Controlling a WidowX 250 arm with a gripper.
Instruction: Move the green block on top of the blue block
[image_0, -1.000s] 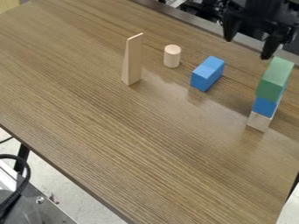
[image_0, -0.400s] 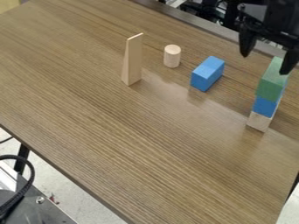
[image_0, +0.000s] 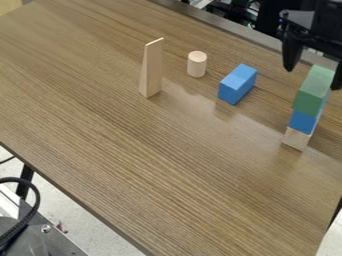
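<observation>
In the camera view, the gripper (image_0: 313, 78) is at the upper right, its upper part cut off by the top edge and one finger partly cut off by the right edge. Its black body is hard to make out against the dark background. The fingers stand wide apart with nothing held between them. They are at the far end of the green block (image_0: 312, 95), one on either side in this view; whether the finger at the right edge touches it, I cannot tell.

The green block lies on top of a blue piece (image_0: 303, 121), whose top it hides, and that sits on a plain wooden block (image_0: 296, 139) on the table (image_0: 133, 175). The separate blue block (image_0: 237, 85) lies on the table, left of this stack in the view. Farther left stand a short wooden cylinder (image_0: 196, 65) and a tall wooden wedge (image_0: 151, 72), both upright.
</observation>
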